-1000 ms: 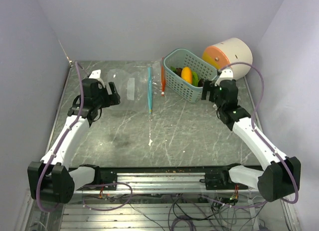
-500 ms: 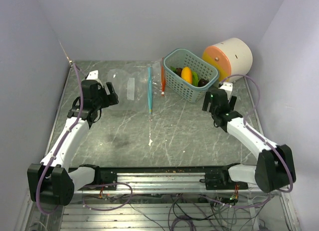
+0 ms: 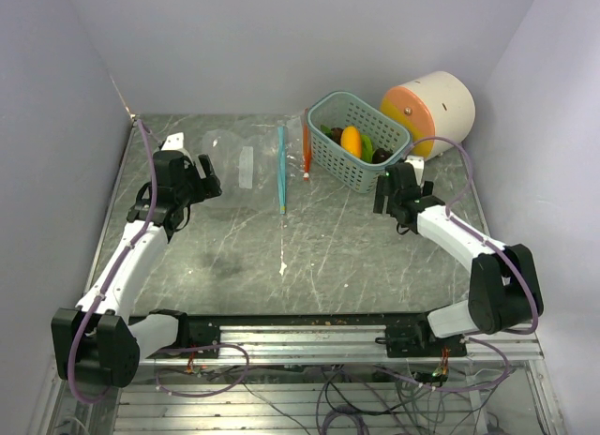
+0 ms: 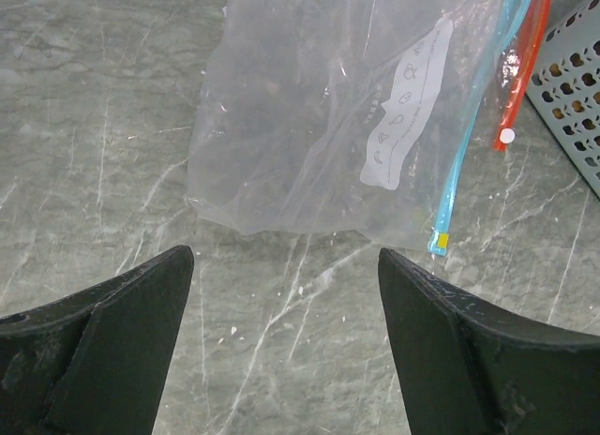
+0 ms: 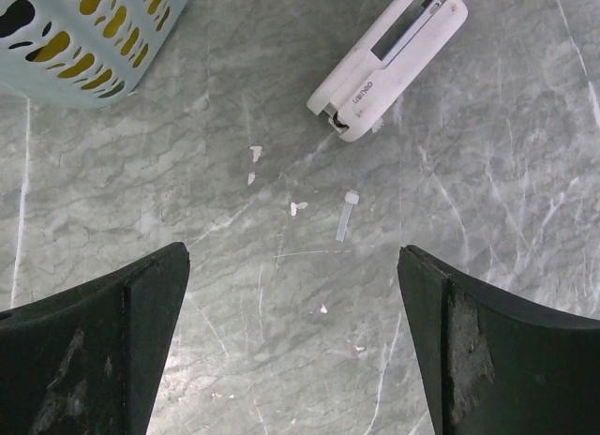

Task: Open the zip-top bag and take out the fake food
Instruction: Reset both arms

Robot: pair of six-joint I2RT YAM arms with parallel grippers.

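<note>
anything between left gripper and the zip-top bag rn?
Nothing. In the left wrist view the open left gripper faces the zip-top bag, with only bare scratched table in the stretch between them.

A white device [image 5: 389,62] lying on the table [image 5: 281,266] bore a short grey word printed near one end, too small and tilted to read with certainty. On the zip-top bag [image 4: 300,163], a white strip [image 4: 405,107] carried a row of small grey pictograms, with no legible words or numbers. Nothing else showed readable writing.
</note>
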